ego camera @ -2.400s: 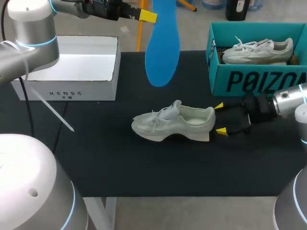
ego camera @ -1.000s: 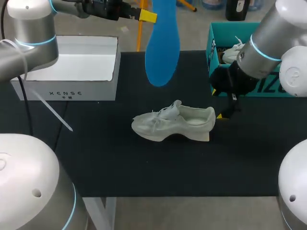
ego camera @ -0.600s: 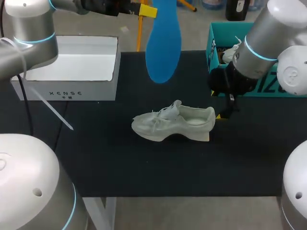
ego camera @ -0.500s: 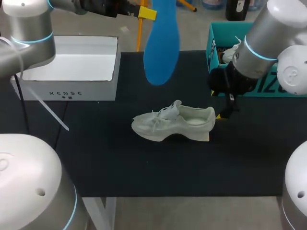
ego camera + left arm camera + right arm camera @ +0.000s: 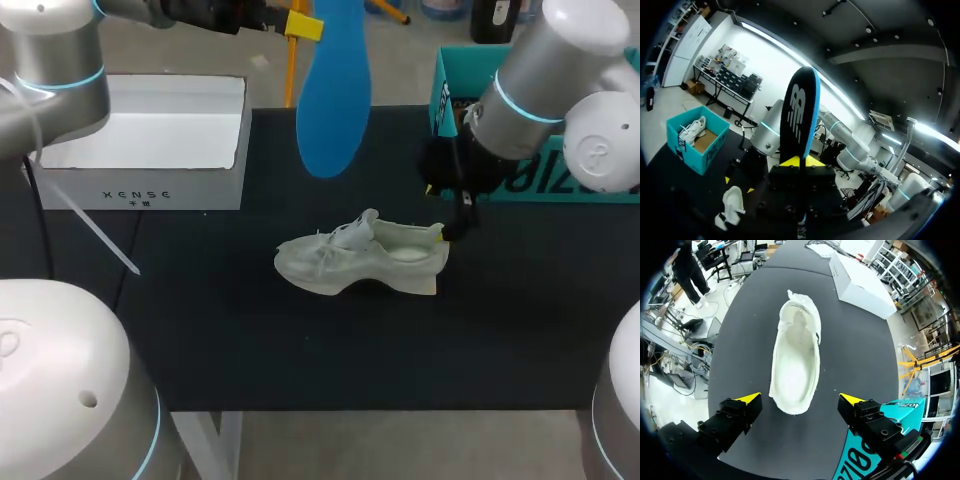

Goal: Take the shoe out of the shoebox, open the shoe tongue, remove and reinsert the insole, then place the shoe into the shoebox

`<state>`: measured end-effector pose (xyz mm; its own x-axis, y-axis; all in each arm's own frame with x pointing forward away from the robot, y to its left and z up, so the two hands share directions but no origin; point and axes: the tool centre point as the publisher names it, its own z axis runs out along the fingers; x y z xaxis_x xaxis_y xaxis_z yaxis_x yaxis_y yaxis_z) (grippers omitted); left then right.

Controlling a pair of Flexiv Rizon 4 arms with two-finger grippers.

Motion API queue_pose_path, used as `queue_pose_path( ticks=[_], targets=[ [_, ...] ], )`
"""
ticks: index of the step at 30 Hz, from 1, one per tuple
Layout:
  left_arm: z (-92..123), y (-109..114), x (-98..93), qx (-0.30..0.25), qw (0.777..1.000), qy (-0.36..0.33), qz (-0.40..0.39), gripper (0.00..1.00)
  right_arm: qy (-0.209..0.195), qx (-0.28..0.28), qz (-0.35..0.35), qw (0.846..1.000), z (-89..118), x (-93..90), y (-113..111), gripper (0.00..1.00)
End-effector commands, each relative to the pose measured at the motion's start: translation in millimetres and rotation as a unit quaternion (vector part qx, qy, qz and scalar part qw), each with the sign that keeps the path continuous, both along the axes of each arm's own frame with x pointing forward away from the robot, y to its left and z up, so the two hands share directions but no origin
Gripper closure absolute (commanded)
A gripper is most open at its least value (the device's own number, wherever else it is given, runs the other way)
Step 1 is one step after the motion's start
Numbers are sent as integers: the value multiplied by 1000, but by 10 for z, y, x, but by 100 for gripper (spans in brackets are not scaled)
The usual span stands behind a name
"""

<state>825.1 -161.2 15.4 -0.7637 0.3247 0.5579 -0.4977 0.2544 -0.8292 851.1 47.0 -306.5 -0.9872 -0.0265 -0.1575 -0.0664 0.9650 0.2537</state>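
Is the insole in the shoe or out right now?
Out: the blue insole hangs from the left gripper, above the white shoe.

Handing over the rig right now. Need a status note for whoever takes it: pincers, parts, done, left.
Left pincer: shut on the blue insole, held high over the table.
Right pincer: open, poised over the heel end of the shoe.
Shoe: on its sole mid-table, outside the teal shoebox, which holds another shoe.
Done: shoe out, insole removed.
Left: reinsert insole, put shoe into the shoebox.
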Motion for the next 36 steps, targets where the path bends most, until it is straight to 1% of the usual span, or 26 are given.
queue_pose_path(
  ticks=[1,5,6,8,13,16,23,24,25,26,36],
  targets=[
    [3,-1,0,2,1000,0,0,100,3,-17,-10,1000,-120,172,224,0],
    [3,-1,0,2,1000,0,0,100,0,-18,-17,1000,-180,224,353,0],
    [3,-1,0,2,1000,0,0,100,-7,-23,-21,999,-201,234,381,0],
    [3,-1,0,2,1000,0,0,100,-8,-25,-22,999,-269,257,422,0],
    [3,-1,0,2,1000,0,0,100,-11,-34,-28,999,-518,301,440,0],
    [3,-1,0,2,1000,0,0,100,0,-37,-32,999,-659,328,423,0],
    [3,-1,0,2,1000,0,0,100,16,-44,-29,998,-866,348,428,0],
    [3,-1,0,2,1000,0,0,100,17,-44,-28,998,-883,353,427,19],
    [3,-1,0,2,1000,0,0,100,19,-42,-27,999,-901,358,424,87],
    [3,-1,0,2,1000,0,0,100,21,-42,-25,999,-910,358,426,100],
    [3,-1,0,2,1000,0,0,100,32,-43,-21,998,-963,317,379,100]
  ],
)
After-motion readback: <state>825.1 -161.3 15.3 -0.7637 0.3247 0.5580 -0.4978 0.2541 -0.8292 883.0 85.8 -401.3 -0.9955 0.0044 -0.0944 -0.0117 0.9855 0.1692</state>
